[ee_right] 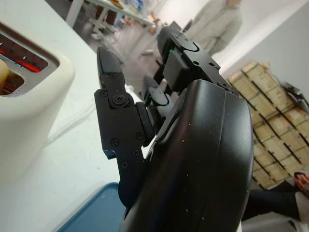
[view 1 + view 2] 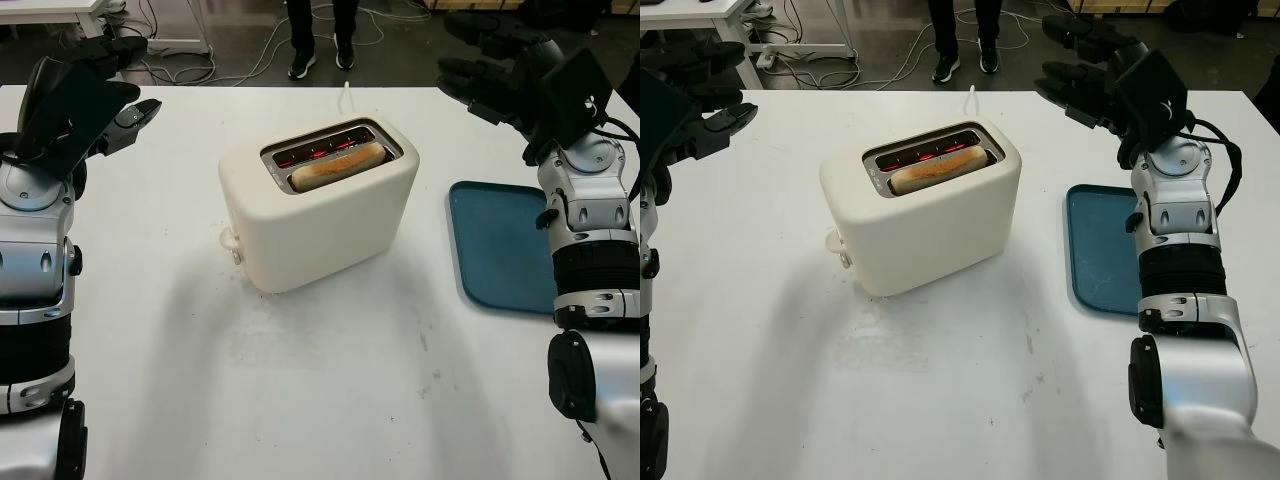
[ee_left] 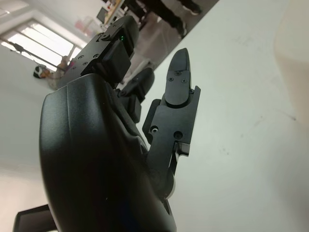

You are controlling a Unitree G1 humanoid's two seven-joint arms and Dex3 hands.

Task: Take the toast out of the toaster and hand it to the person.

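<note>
Tray point(image 2: 500, 245): blue, flat on the white table point(image 2: 300, 380), near its right edge.
Floor cables point(image 2: 240, 55): beyond the table's far edge.

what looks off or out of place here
The toaster sits askew on the table, and its elements glow red with the toast lying slanted in the near slot. Both robot hands, left and right, hang open above the table.

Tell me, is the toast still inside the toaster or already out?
Still inside: the toast sits in the near slot of the toaster, top showing.
</note>
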